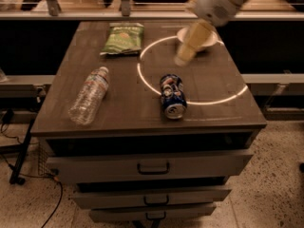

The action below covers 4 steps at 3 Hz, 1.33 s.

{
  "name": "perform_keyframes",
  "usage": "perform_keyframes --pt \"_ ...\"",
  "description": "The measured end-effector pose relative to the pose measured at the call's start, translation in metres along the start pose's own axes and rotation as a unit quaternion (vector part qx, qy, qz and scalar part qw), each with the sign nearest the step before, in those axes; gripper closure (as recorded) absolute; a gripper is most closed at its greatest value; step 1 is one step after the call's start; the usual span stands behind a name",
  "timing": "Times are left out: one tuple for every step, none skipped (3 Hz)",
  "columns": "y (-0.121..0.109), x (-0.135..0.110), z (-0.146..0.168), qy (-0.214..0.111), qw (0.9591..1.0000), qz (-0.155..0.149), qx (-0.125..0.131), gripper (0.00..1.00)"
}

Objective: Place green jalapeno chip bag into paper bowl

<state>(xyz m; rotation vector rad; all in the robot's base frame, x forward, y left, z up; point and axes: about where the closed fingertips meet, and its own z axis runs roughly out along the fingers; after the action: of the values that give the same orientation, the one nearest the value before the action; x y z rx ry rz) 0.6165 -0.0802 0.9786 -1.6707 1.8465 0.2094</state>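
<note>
The green jalapeno chip bag (122, 38) lies flat at the back left of the dark cabinet top (118, 113). The white paper bowl (208, 38) sits at the back right, partly covered by my arm. My gripper (186, 53) hangs over the top just in front of the bowl, to the right of the bag and apart from it. It holds nothing that I can see.
A blue soda can (171, 96) lies on its side near the middle front. A clear plastic water bottle (89, 96) lies on the left. A bright ring of light (142, 77) marks the top. Drawers (152, 167) face front below the edge.
</note>
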Motion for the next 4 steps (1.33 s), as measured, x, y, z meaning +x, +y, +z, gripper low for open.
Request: perform_keyframes --pt "-0.025 -0.056 0.033 -0.057 0.9984 0.000 -0.003 0.00" --pt "-0.025 -0.056 0.033 -0.057 0.9984 0.000 -0.003 0.00" --pt "-0.039 -0.060 0.065 -0.071 0.9967 0.039 0.008 0.00" --pt "-0.087 -0.065 0.143 -0.100 0.9870 0.121 0.036 0.00"
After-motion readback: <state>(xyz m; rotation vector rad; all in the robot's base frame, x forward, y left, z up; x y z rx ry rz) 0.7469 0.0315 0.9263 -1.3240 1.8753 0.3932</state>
